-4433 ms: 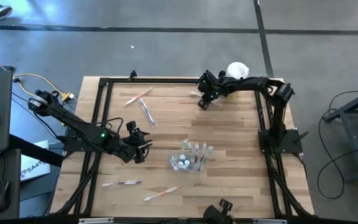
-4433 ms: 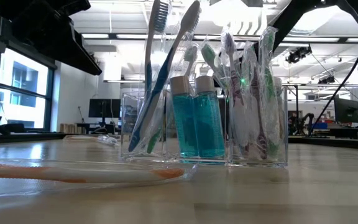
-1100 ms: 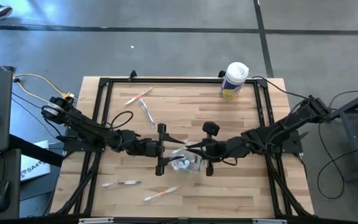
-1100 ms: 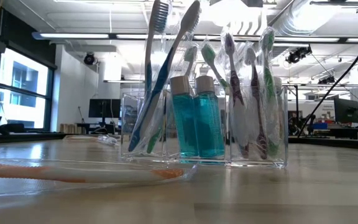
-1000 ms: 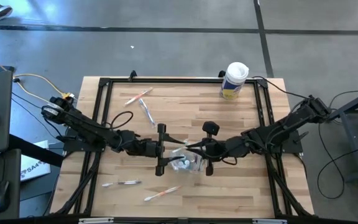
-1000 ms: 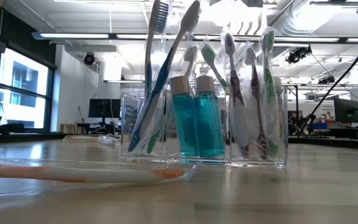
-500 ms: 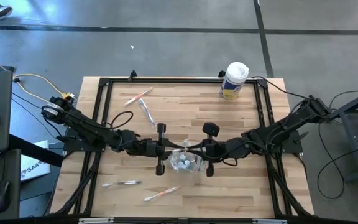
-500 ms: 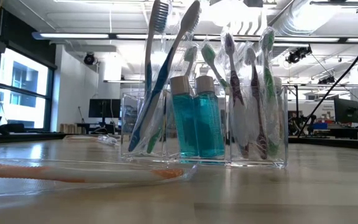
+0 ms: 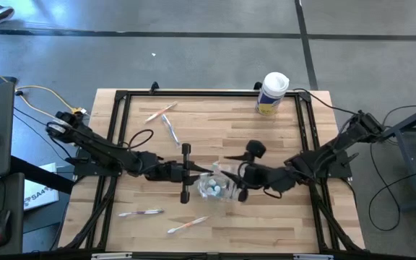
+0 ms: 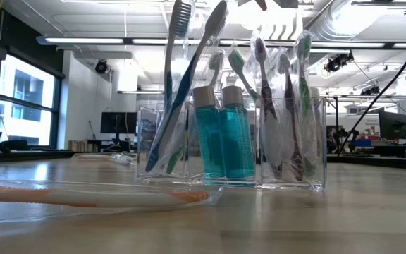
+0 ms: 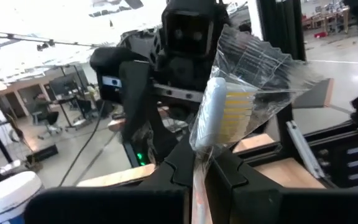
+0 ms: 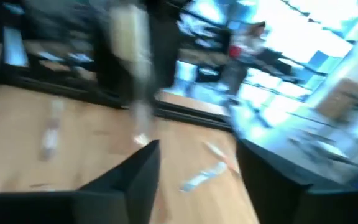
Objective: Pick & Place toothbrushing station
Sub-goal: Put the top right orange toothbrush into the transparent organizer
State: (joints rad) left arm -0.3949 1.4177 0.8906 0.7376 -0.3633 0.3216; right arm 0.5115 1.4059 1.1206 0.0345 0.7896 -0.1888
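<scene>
The toothbrushing station (image 9: 217, 187) sits mid-desk (image 9: 287, 137). The left pincer (image 11: 199, 163) grips one wrapped toothbrush (image 11: 224, 112) above it; the right pincer (image 12: 194, 158) stands open. Four wrapped toothbrushes lie loose; one canister (image 9: 272, 93) stands at the far edge.

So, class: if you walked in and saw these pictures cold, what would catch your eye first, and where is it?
First, the two dark arms meeting mid-table over the clear cup of toothbrushes and blue bottles. Next, the left gripper shut on a wrapped toothbrush with yellow bristles, while the right gripper stands open. A white canister stands at the table's far edge.
</scene>
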